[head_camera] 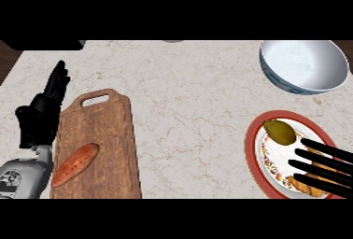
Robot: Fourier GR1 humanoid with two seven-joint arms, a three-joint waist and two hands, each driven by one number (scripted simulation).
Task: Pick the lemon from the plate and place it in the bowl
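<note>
I see my right hand (pixel 324 165) spread flat over the plate (pixel 257 154) at the desk's right edge. The lemon (pixel 279 131) lies just beyond its fingertips, untouched. The bowl (pixel 303 65) sits at the far right corner.

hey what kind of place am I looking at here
Most likely a kitchen counter: a marble-look countertop carrying a wooden cutting board, a plate with a lemon on it, and a bowl.

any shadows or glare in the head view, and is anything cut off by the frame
Head view: lighting is soft and even; the bowl shades its own inner wall, and the lemon looks dull, no glare. The right hand holds its dark fingers over the plate. The frame clips the plate's right edge and the cutting board at the bottom. The left hand rests open at the left.
</note>
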